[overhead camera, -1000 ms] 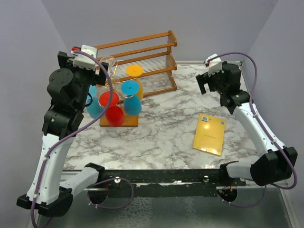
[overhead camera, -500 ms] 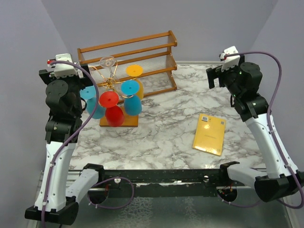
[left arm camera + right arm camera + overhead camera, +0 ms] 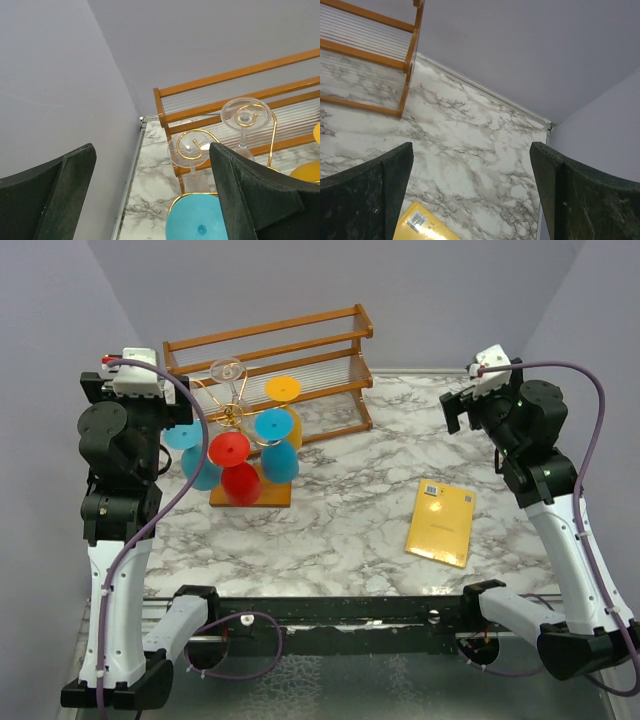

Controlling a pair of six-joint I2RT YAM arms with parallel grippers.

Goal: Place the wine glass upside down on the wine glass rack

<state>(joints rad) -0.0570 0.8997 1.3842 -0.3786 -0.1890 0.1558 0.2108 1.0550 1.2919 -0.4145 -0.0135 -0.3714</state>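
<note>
**Gold wire rack full of glasses, both end effectors open and empty**

Gold wire forms the wine glass rack (image 3: 237,420): thin curled arms loop out from a central stem, which is fixed on a flat orange-brown wooden base (image 3: 272,496). It stands at the far left of the worktop (image 3: 340,510), just in front of a two-tier wooden slatted shelf (image 3: 300,340).

In the left wrist view two clear glasses hang upside down in the gold loops with their round feet on top: the nearer clear wine glass (image 3: 189,149) and the farther clear wine glass (image 3: 246,114). Coloured glasses in blue (image 3: 272,425), red (image 3: 230,448) and yellow (image 3: 284,390) hang on the other arms.

The left end effector (image 3: 151,147) is raised to the left of the rack, apart from it. Its jaws are spread wide and nothing is between them. The right end effector (image 3: 471,145) is high over the far right corner, also fully spread and holding nothing.

The worktop has a white marble pattern with grey veins. A yellow booklet (image 3: 440,522) lies flat on its right part. Plain pale lilac-grey walls close the scene at the far, left and right sides.
</note>
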